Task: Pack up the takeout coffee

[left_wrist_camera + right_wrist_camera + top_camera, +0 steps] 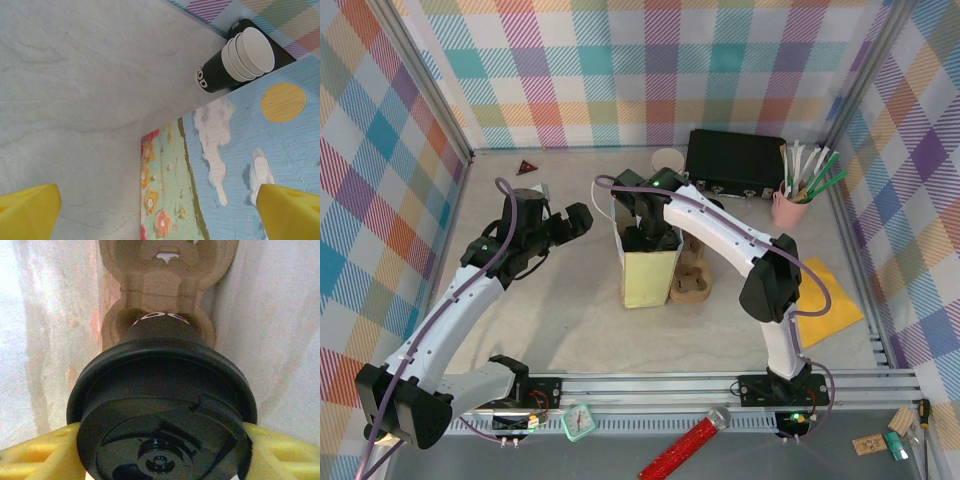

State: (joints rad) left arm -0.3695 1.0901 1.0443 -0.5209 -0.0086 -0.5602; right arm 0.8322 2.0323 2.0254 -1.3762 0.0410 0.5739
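Reaching down into the paper bag (650,272) at the middle of the tabletop (570,320), the right gripper (648,234) is seen from above, the left gripper (578,220) held to the bag's left. At the left wrist, the fingers (27,212) are spread wide, nothing between them. At the right wrist, the takeout coffee (160,405) is clamped between 2 yellow fingers (282,452) inside the bag, over a cardboard carrier (167,285).

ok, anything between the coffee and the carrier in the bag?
Nothing visible. The right hand holds the coffee at its lid inside the bag, straight over the carrier. The cup's base looks at or in the near pocket. The bag walls stand clear on both sides.
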